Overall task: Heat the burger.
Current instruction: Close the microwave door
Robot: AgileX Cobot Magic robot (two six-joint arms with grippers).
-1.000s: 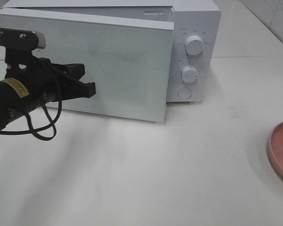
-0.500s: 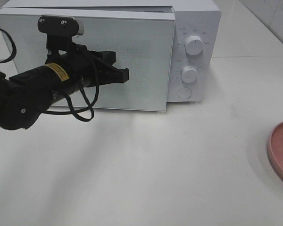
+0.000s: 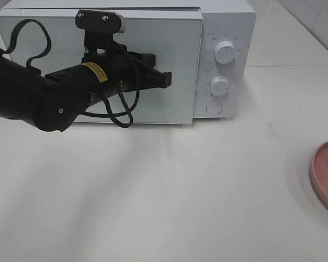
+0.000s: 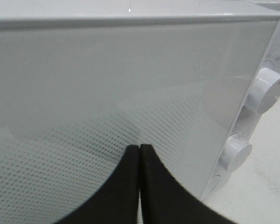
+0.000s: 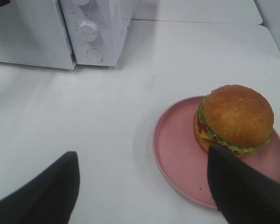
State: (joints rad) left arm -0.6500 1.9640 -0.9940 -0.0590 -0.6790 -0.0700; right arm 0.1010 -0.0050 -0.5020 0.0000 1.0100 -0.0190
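Observation:
The burger (image 5: 235, 116), with a golden bun, lettuce and cheese, sits on a pink plate (image 5: 177, 144) in the right wrist view; the exterior view does not show it. My right gripper (image 5: 142, 151) hangs open above the table just short of the plate, holding nothing. A white microwave (image 3: 224, 33) stands at the back. Its door (image 3: 177, 49) lies about flush with the front. My left gripper (image 3: 167, 80) is shut and its tip (image 4: 139, 148) rests against the door's face.
Two knobs (image 3: 224, 51) (image 3: 219, 85) and a round button (image 3: 214, 107) sit on the microwave's right panel. The pink plate's edge (image 3: 325, 174) shows at the far right of the white table (image 3: 180, 207). A black cable loops under the left arm.
My left arm has swept to the right across the microwave's front, and the door has swung from ajar to about flush. The plate has not moved.

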